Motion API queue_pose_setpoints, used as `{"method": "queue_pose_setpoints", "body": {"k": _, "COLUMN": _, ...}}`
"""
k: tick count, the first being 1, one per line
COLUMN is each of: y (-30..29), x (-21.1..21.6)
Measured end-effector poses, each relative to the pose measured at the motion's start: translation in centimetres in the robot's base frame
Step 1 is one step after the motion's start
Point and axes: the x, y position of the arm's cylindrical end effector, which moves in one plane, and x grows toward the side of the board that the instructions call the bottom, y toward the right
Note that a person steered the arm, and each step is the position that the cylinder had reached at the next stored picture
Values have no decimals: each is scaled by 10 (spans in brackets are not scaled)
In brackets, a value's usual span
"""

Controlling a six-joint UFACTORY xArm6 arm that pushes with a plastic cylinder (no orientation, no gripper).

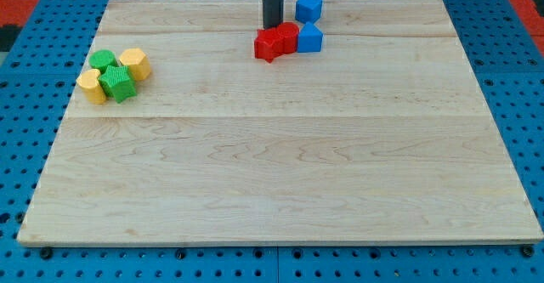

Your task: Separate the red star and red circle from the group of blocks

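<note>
Two red blocks touch each other near the view's top centre: a red star-like block (269, 44) on the left and a red round-looking block (287, 36) on its right; their shapes are hard to make out. A blue block (310, 38) touches the right red block. Another blue block (308, 8) sits apart just above it. My tip (272, 27) stands right behind the red blocks, at the upper edge of the left one, apparently touching it.
A second cluster lies at the view's left: a green round block (104, 59), a yellow block (135, 64), a yellow block (92, 86) and a green block (119, 84), all touching. The wooden board (280, 172) is ringed by a blue pegboard.
</note>
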Motion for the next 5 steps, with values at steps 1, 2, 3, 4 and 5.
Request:
{"method": "queue_pose_setpoints", "body": {"k": 1, "y": 16, "x": 18}}
{"method": "queue_pose_setpoints", "body": {"k": 2, "y": 19, "x": 95}}
{"method": "queue_pose_setpoints", "body": {"k": 3, "y": 19, "x": 158}}
{"method": "queue_pose_setpoints", "body": {"k": 4, "y": 21, "x": 104}}
{"method": "queue_pose_setpoints", "body": {"k": 5, "y": 25, "x": 79}}
